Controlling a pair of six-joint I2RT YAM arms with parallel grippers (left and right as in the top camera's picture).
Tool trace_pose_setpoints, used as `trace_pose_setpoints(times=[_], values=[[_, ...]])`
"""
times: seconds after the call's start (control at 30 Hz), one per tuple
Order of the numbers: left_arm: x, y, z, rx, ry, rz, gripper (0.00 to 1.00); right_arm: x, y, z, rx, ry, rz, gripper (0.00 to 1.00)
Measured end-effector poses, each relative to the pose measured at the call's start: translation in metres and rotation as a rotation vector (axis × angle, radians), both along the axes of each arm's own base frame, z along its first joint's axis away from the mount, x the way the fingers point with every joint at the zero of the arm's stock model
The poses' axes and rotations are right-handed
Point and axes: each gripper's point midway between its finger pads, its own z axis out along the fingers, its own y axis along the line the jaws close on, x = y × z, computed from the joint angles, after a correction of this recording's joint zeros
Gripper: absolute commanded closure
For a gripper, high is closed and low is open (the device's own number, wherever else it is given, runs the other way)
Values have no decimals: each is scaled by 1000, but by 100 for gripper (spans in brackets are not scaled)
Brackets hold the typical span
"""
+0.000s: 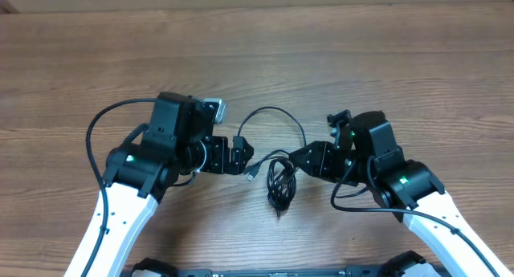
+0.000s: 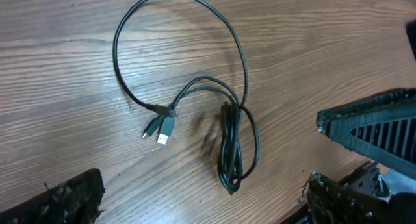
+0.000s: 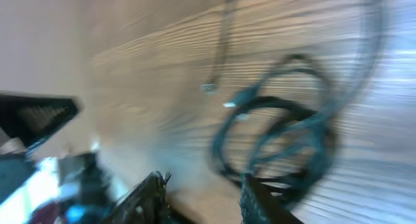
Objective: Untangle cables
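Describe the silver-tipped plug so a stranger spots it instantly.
At the middle of the wooden table lie thin black cables. The silver-tipped plug sits left of their tight coil, beside a smaller black plug; only it has a flat metal end.

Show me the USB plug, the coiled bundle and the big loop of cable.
USB plug (image 2: 165, 129): left wrist view, on its black body.
coiled bundle (image 2: 230, 152): left wrist view, middle of the strands.
big loop (image 2: 115, 50): left wrist view, its left side.
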Motion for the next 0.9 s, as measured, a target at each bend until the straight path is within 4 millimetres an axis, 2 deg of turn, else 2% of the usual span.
trace_pose_setpoints(times=[0.03, 0.07, 0.17, 0.27, 0.33, 0.37, 0.47, 0.5, 0.57, 0.67, 0.7, 0.73, 0.83, 0.9], values=[[1, -1, -5, 6, 21, 2, 0, 2, -10, -7, -43, 10, -34, 51], [1, -3, -11, 13, 39, -2, 1, 3, -14, -9, -59, 8, -45, 50], [4, -25, -33, 26, 95, -55, 0, 12, -43, -12, -104, 20, -151, 50], [-1, -65, -57, 34, 129, -156, 0, 16, -82, -7, -128, 32, -292, 49], [-6, -86, -70, 52, 137, -198, 1, 9, -103, -5, -138, 52, -365, 49], [-9, -91, -78, 77, 151, -196, 1, 6, -111, -3, -141, 55, -396, 48], [-15, -97, -105, 160, 202, -173, 0, -1, -119, 1, -145, 51, -419, 48], [-16, -98, -114, 182, 220, -163, 5, -3, -120, 4, -144, 40, -418, 48], [-14, -98, -133, 208, 260, -138, 28, -4, -120, 6, -145, 30, -415, 48], [-15, -99, -145, 216, 297, -125, 74, -4, -120, 6, -148, 28, -411, 48], [-15, -99, -146, 216, 300, -120, 83, -4, -120, 6, -148, 29, -410, 48], [-15, -99, -146, 215, 301, -117, 96, -4, -120, 6, -148, 29, -410, 48], [-14, -93, -144, 221, 320, -100, 96, -5, -120, 5, -150, 30, -408, 48], [-5, -87, -133, 221, 326, -71, 96, -7, -120, 4, -152, 39, -407, 47]])
